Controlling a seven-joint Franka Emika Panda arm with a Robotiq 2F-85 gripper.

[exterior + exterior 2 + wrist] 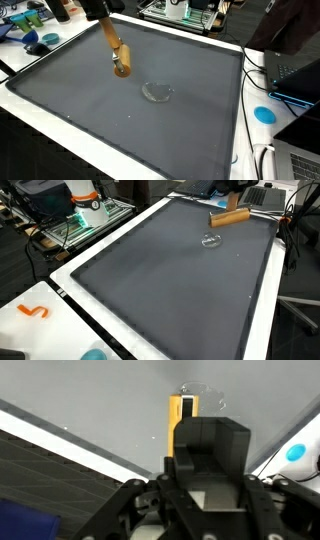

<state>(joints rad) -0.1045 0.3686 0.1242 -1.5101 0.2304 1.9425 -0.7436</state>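
My gripper (109,38) comes down from the top left in an exterior view and is shut on a long brown wooden roller (121,62), which hangs tilted with its lower end well above the grey mat (80,100). The same roller (230,218) shows near the mat's far right corner. A small clear round object (157,92) lies on the mat a short way from the roller's tip, apart from it, and it shows again (211,242). In the wrist view the gripper (205,465) fills the lower half. The roller's yellow-brown end (182,412) sticks out toward the clear object (203,398).
A white rim (60,280) borders the mat. A blue disc (264,114), cables and a laptop (300,72) sit beside one edge. Blue clutter (30,42) lies at a corner. An orange squiggle (35,311) rests on the white surface. Equipment racks (85,205) stand behind.
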